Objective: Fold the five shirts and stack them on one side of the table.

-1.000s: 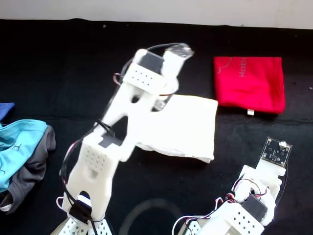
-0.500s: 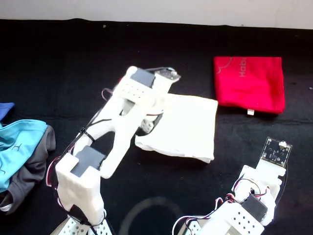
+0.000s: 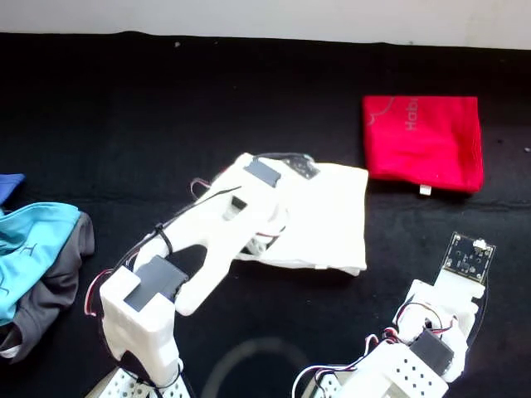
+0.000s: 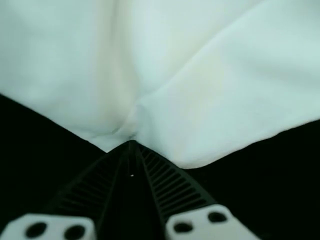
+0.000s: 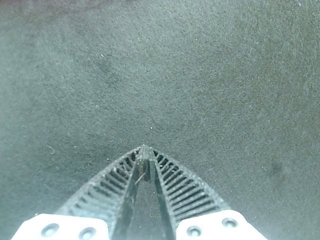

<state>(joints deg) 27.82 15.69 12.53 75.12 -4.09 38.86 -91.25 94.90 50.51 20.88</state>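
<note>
A folded white shirt [image 3: 328, 215] lies mid-table, and my left arm lies low across its left part. In the left wrist view my left gripper [image 4: 131, 143] is shut, its tips pinching the white shirt [image 4: 200, 75] at its edge, where creases gather toward them. A folded red shirt [image 3: 423, 141] rests at the back right. At the left edge sits a loose heap of a teal shirt [image 3: 33, 240], a grey shirt [image 3: 58, 290] and a blue shirt [image 3: 8, 184]. My right gripper [image 5: 145, 150] is shut on nothing, just above the bare black tabletop [image 5: 200, 75].
The black table [image 3: 124, 108] is open along the back and between the heap and the white shirt. My right arm [image 3: 448, 307] stays folded at the front right, close to the table's near edge.
My left arm has dropped from above the white shirt's far left corner and pulled toward the front, ending low on the shirt's left edge. The right arm has not moved.
</note>
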